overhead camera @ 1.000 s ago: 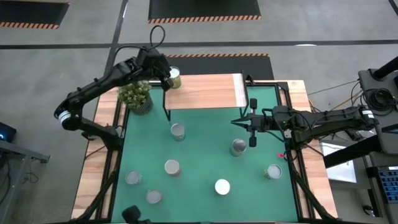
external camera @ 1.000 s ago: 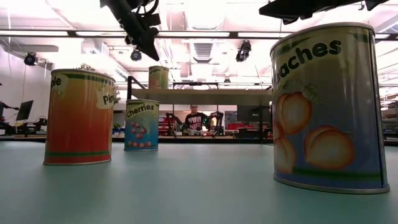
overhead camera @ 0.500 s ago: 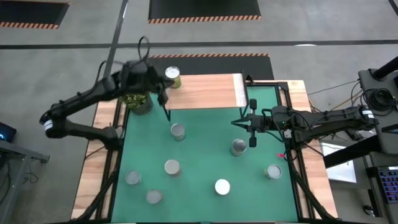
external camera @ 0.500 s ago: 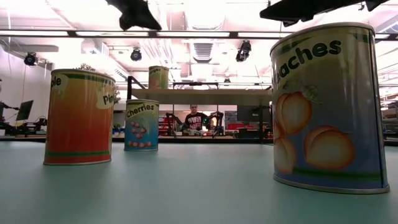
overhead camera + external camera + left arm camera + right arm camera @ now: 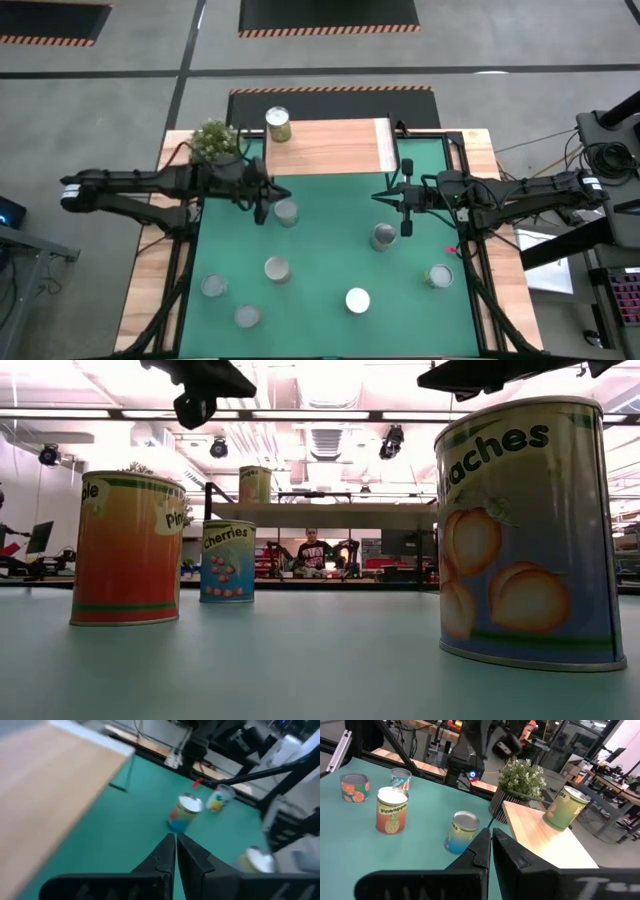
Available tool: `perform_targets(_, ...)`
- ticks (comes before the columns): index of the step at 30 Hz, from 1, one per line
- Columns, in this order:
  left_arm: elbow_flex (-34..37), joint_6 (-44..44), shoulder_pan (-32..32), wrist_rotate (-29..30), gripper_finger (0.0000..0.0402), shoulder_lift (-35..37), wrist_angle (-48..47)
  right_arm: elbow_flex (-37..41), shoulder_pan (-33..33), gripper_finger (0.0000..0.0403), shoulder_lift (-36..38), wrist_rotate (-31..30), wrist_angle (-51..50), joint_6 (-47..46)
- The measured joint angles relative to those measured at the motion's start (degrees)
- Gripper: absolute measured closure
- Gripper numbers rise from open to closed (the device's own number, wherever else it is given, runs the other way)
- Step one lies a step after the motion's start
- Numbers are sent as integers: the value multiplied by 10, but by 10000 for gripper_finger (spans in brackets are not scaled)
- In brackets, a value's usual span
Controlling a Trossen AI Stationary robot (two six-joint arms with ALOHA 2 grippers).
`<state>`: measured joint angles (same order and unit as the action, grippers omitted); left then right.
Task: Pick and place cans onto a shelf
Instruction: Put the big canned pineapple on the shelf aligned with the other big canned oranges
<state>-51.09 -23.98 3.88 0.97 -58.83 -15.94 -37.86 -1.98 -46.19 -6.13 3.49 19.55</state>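
One greenish can stands upright on the left end of the light-wood shelf; it also shows in the low view and the right wrist view. Several more cans stand on the green table, among them a blue one, one at the middle right, a pineapple can and a peaches can. My left gripper is shut and empty, above the table just left of the blue can. My right gripper is shut and empty, above the table right of centre.
A potted green plant stands at the shelf's left end. Cans stand toward the table's near edge. Bare green surface lies between the two grippers. A person sits far back in the room.
My left gripper has left the greenish can on the shelf and swung toward the table's near edge, staying high above the table near the blue can. The greenish can stays upright on the shelf's left end.
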Motion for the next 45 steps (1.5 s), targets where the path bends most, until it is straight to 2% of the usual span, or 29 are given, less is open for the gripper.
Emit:
perform_targets(3,-18,-100,-17,-1,402,-23,-29,0,0,394,0,0,1,5)
perform_targets(6,-50,-228,-38,-14,402,-52,-110,0,0,394,0,-1,3,24)
perform_targets(9,-78,-306,-77,-20,402,-90,-192,0,0,394,0,-13,15,37)
perform_targets(13,-109,-374,-133,-21,402,-152,-242,0,0,394,0,-20,19,57)
perform_targets(16,-155,-390,-165,-16,402,-193,-265,0,0,394,0,-20,26,76)
perform_targets(20,-227,-430,-216,44,402,-244,-354,0,0,394,0,-20,49,90)
perform_targets(24,-275,-520,-258,63,402,-292,-451,0,0,394,0,-20,58,101)
perform_targets(28,-297,-567,-288,70,391,-324,-454,-9,0,394,-1,-18,58,101)
perform_targets(33,-298,-630,-310,54,328,-339,-454,-9,0,394,-1,-14,58,107)
perform_targets(40,-286,-723,-324,57,176,-351,-453,-10,0,394,-1,-14,58,111)
perform_targets(45,-282,-732,-326,77,79,-369,-454,-10,0,394,-1,-13,51,104)
